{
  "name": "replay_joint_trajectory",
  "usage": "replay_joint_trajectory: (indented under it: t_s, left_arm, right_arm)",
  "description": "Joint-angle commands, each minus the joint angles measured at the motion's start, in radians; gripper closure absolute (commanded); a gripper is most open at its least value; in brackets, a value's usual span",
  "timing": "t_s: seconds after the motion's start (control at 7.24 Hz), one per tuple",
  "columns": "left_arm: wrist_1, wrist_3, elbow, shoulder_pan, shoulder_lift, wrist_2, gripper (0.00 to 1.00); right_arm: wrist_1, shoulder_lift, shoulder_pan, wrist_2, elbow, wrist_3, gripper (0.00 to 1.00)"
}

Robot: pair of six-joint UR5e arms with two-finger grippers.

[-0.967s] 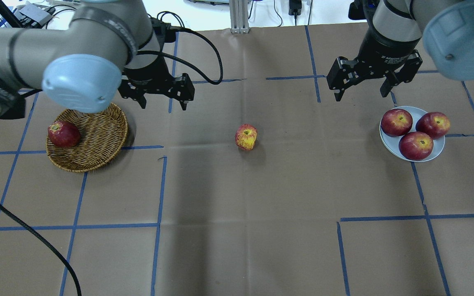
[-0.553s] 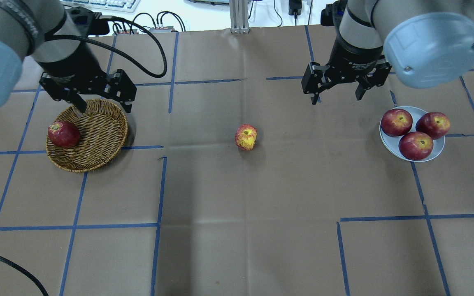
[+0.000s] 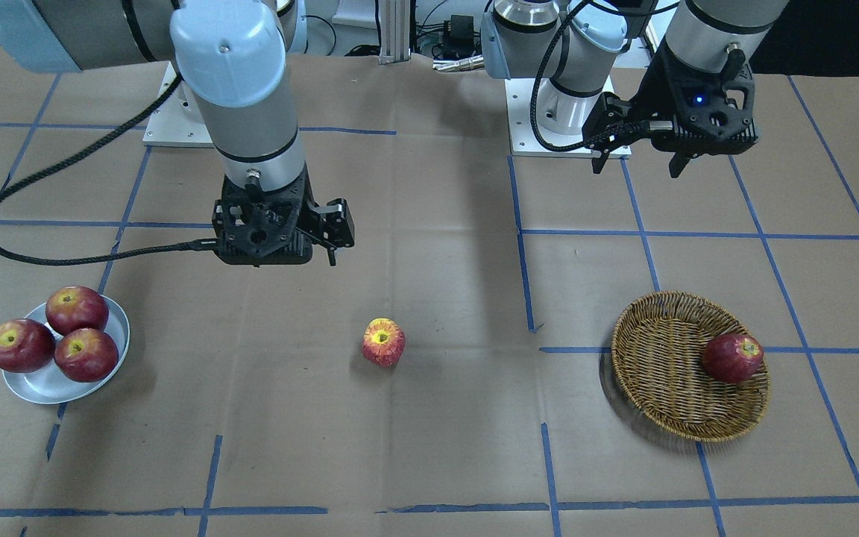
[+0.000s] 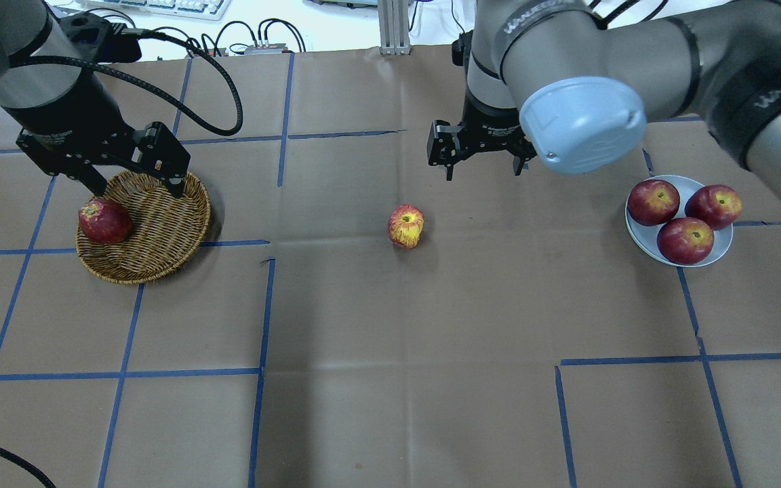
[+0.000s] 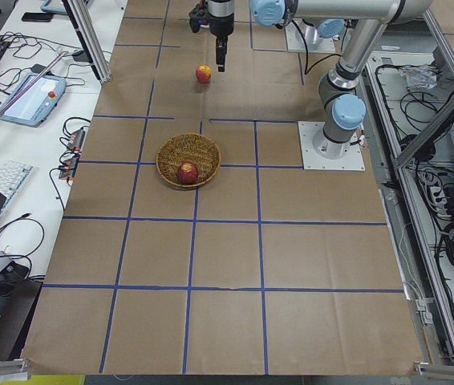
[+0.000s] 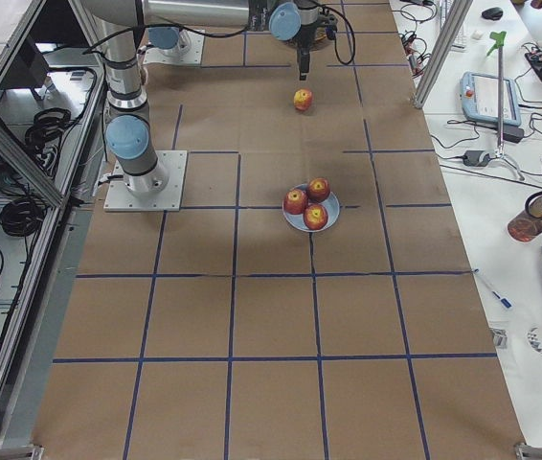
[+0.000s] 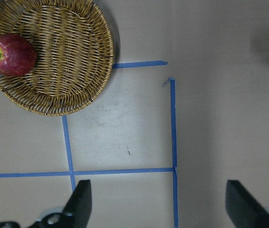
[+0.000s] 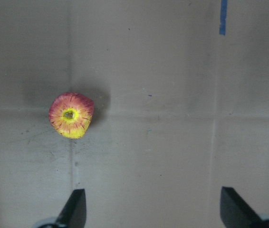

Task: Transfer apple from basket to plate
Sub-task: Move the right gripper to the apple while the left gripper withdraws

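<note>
The streaky pinkish-red apple (image 4: 405,226) with a yellow top lies on the paper at mid-table, outside the basket; it also shows in the right wrist view (image 8: 71,115). The wicker basket (image 4: 160,227) stands at the left and holds one dark red apple (image 4: 104,221). The pale plate (image 4: 640,236) at the right holds three dark red apples. My left gripper (image 4: 138,190) is open and empty high above the table, right of the basket. My right gripper (image 4: 484,173) is open and empty, beyond and right of the streaky apple.
Brown paper with blue tape lines covers the table. A black cable hangs from the left arm (image 4: 221,81). The right arm's elbow (image 4: 580,125) hangs between its gripper and the plate.
My left gripper has moved left toward the basket. My right gripper has moved left, away from the plate and toward the streaky apple. The apples have not moved.
</note>
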Motion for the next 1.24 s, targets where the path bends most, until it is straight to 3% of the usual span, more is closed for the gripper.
replay_joint_trajectory:
  t_s: [0.0,0.69,1.11]
  left_arm:
    - [-0.024,0.012,0.001,0.034,0.02,0.0,0.01]
    - [-0.024,0.037,0.001,0.048,0.023,-0.001,0.01]
    - [-0.024,0.037,-0.001,0.05,0.02,-0.003,0.01]
  right_arm:
    - [-0.11,0.129,0.087,-0.008,-0.021,0.086,0.0]
    - [-0.314,0.327,0.146,-0.011,-0.01,0.119,0.0]
    - [-0.319,0.349,0.144,-0.011,0.002,0.101,0.0]
